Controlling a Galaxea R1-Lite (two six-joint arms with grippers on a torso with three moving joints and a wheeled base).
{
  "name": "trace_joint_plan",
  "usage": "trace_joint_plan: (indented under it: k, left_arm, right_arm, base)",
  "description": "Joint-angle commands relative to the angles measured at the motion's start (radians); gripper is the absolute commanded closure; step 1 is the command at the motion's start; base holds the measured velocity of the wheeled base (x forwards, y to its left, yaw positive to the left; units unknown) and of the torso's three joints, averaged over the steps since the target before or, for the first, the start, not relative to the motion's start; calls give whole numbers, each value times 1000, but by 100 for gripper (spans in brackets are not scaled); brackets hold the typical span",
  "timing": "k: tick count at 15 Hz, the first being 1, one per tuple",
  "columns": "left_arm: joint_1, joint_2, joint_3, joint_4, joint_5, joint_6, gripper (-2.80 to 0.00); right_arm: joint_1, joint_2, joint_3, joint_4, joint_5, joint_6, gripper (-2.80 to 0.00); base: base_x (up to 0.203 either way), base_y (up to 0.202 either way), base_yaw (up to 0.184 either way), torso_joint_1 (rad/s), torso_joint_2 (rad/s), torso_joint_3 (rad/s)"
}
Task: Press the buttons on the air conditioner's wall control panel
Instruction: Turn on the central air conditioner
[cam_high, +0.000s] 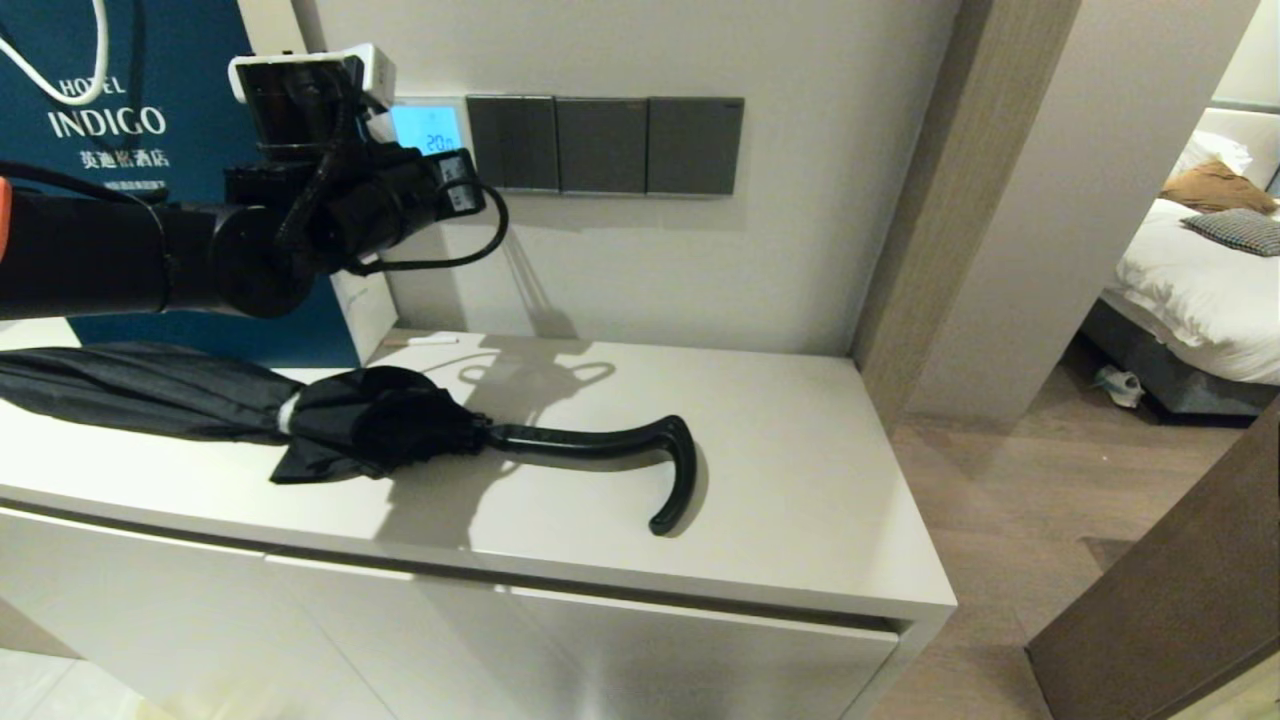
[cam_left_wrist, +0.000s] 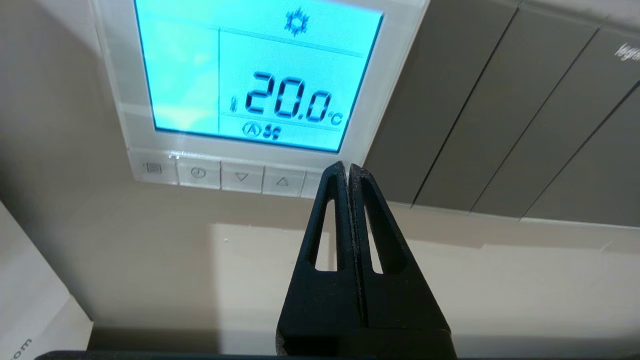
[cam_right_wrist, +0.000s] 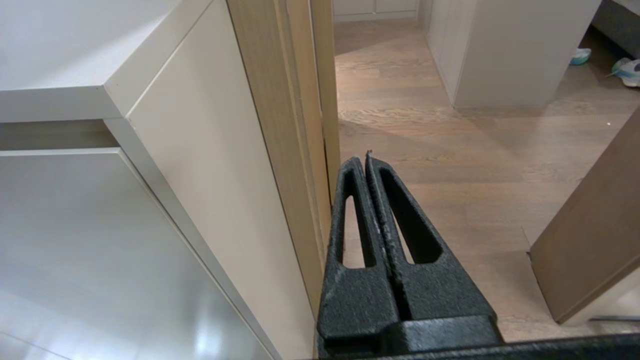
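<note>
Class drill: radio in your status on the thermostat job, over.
Left gripper shut, tips at the buttons row's end. Control panel lit, reads 20.0. Right gripper shut, parked low beside the cabinet. Nothing blocking.

- in the head view, the left arm's wrist covers the lower and left parts of the wall control panel (cam_high: 428, 127); only part of its lit screen shows.
- in the left wrist view, the closed tips of the left claw (cam_left_wrist: 348, 168) cover the last of the buttons (cam_left_wrist: 220, 175) in the row, so whether they touch it cannot be told.
- the panel's upper edge runs out of that view.
- the umbrella (cam_high: 300, 415) on the surface (cam_high: 800, 480) is cut off at the head view's left edge.
- the right claw (cam_right_wrist: 365, 159) appears only in its own wrist view.
</note>
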Motion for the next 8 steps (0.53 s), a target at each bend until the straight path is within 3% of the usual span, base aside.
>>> trace_joint_plan:
  k: [1, 8]
  left_arm:
    - [2, 2, 0, -4, 1, -2, 0]
    - [2, 2, 0, -4, 1, -2, 0]
  right_arm:
    - [0, 1, 2, 0, 0, 0, 0]
    - [0, 1, 2, 0, 0, 0, 0]
  base:
    - [0, 0, 0, 0, 0, 0]
    - [0, 0, 0, 0, 0, 0]
